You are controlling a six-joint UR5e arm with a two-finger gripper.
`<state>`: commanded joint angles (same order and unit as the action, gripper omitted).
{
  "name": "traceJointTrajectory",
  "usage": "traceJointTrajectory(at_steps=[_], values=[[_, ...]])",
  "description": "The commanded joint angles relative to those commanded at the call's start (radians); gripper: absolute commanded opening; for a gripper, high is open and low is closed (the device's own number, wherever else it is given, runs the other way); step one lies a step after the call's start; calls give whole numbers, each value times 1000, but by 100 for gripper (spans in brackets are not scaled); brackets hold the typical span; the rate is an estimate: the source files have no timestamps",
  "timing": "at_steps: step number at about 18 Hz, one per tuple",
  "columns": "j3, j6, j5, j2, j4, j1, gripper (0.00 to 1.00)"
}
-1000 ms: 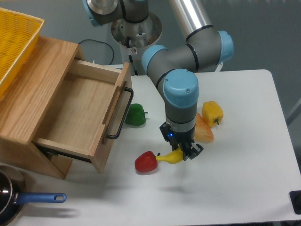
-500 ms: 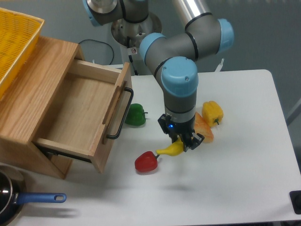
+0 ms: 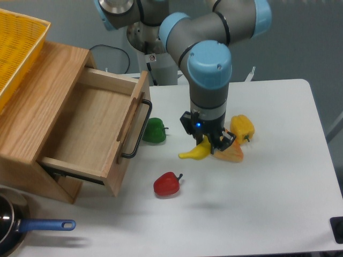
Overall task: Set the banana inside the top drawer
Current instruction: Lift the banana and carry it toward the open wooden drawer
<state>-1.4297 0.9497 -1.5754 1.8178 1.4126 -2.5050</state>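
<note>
Pincer (image 3: 210,145) hid the banana's (image 3: 195,152) right end, clamped on it. Banana had risen off the worktop (image 3: 278,182), clear of the red pepper (image 3: 166,184).

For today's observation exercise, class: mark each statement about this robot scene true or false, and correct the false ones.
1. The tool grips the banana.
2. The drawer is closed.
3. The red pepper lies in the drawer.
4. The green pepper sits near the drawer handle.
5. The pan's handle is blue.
1. True: the tool is shut on the banana, held above the table.
2. False: the drawer is pulled open.
3. False: the red pepper lies on the table; the drawer looks empty.
4. True: the green pepper sits beside the handle.
5. True: the pan has a blue handle.
</note>
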Motion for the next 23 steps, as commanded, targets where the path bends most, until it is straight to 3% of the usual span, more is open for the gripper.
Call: traceJointTrajectory(at_steps=[4, 10, 16, 23], values=[[3, -14, 0, -41, 77, -6, 37], [3, -34, 3, -107, 143, -3, 37], [3, -106, 98, -163, 164, 6, 38], [3, -150, 115, -187, 193, 43, 38]])
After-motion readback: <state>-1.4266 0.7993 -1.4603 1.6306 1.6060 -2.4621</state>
